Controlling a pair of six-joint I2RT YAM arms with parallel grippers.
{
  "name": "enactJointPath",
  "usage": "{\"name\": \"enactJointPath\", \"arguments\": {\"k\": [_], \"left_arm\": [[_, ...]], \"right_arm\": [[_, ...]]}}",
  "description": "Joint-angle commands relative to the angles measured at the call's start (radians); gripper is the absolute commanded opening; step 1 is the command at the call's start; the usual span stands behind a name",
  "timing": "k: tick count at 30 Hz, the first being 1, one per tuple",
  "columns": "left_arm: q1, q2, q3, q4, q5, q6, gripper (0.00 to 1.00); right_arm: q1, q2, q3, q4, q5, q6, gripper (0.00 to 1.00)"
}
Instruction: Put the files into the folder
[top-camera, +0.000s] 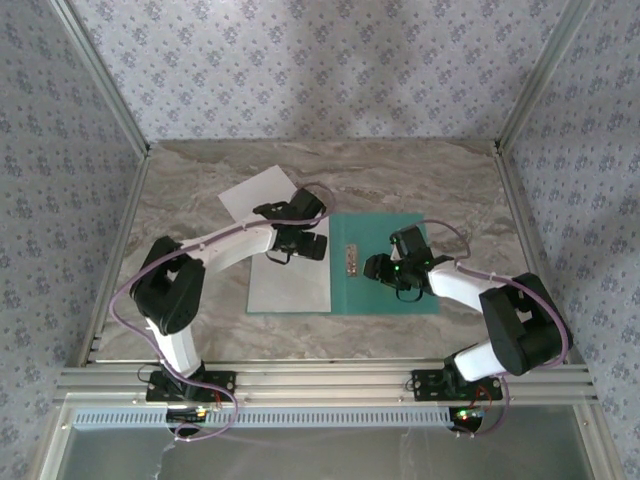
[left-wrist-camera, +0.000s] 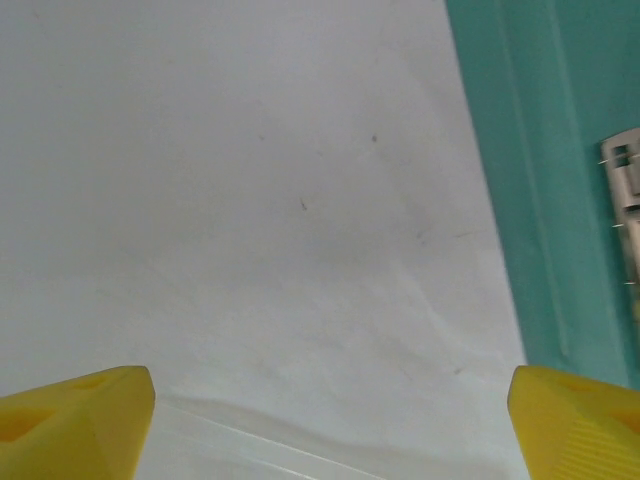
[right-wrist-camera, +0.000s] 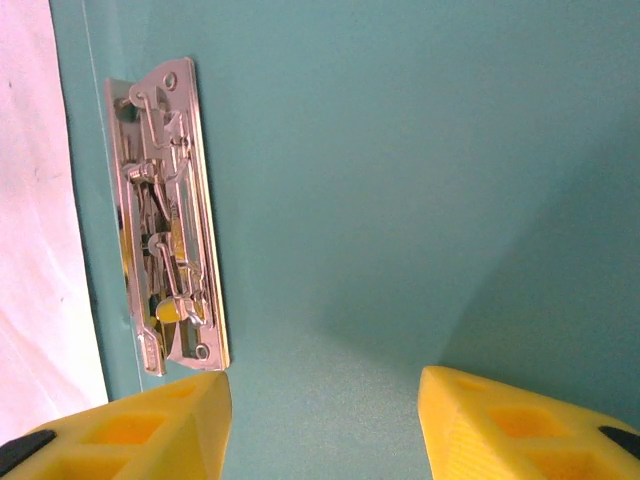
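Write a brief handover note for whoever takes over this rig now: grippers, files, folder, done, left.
Left gripper: open, over the white sheet on the open folder's left half.
Right gripper: open, empty, over the folder's right half beside the metal clip.
Done: one sheet lies inside the folder.
Left: the second sheet, on the table behind the folder's left side, has yet to go in.
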Motion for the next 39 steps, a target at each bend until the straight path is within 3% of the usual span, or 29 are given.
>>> {"name": "enactJointPath", "arguments": {"k": [1, 6, 13, 19, 29, 39], "left_arm": [[-0.012, -0.066, 0.014, -0.034, 0.004, -0.024, 0.91], [-0.042, -0.114, -0.01, -0.014, 0.004, -0.098, 0.86], [-0.104, -0.104, -0.018, 0.01, 0.008, -0.156, 0.69], [-0.159, -0.035, -0.007, 0.052, 0.024, -0.185, 0.6], [-0.259, 0.155, 0.119, 0.017, -0.052, -0.231, 0.52], [-0.269, 0.247, 0.179, -0.011, -0.067, -0.271, 0.36]], "right_arm": [[0.022, -0.01, -0.014, -0.028, -0.042, 0.036, 0.53], [0.028, -0.01, 0.037, -0.059, -0.08, 0.023, 0.53], [0.03, -0.076, 0.069, -0.115, -0.092, 0.011, 0.52], [0.023, -0.168, -0.007, -0.106, -0.062, -0.005, 0.51], [-0.002, -0.19, -0.113, -0.053, -0.071, 0.006, 0.44], [-0.026, -0.197, -0.15, -0.03, -0.074, 0.003, 0.42]]}}
